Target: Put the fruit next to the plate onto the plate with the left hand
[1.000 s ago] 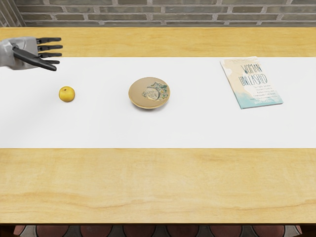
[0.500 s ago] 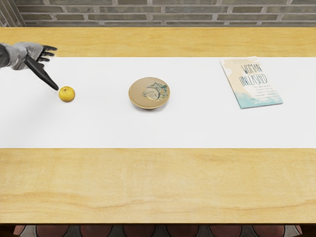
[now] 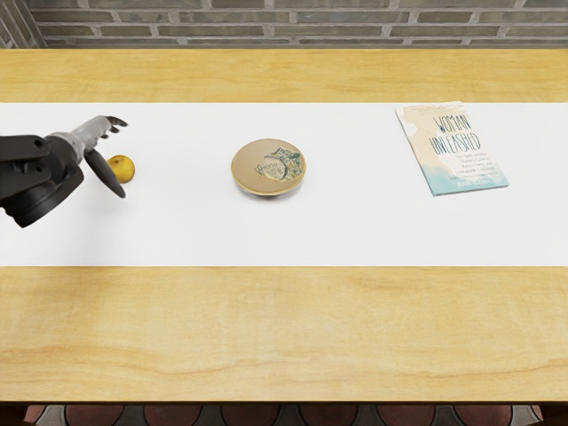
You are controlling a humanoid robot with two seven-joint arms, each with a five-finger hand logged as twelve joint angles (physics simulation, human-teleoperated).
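Observation:
A small yellow fruit (image 3: pixel 122 166) lies on the white runner, well to the left of the tan plate (image 3: pixel 268 168) with a patterned centre. My left hand (image 3: pixel 105 151) reaches in from the left edge and is right at the fruit. Its thumb crosses the front of the fruit and hides the fruit's left side. The other fingers (image 3: pixel 113 123) stretch out behind the fruit. The hand is open, spread around the fruit without closing on it. The right arm does not show.
A book (image 3: pixel 451 146) with a pale cover lies on the runner at the far right. The white runner (image 3: pixel 337 222) crosses the wooden table from side to side. A brick wall runs along the back.
The left arm has dropped and swung forward from the back left. The hand turned, and it now straddles the fruit. The fruit and the plate have not moved.

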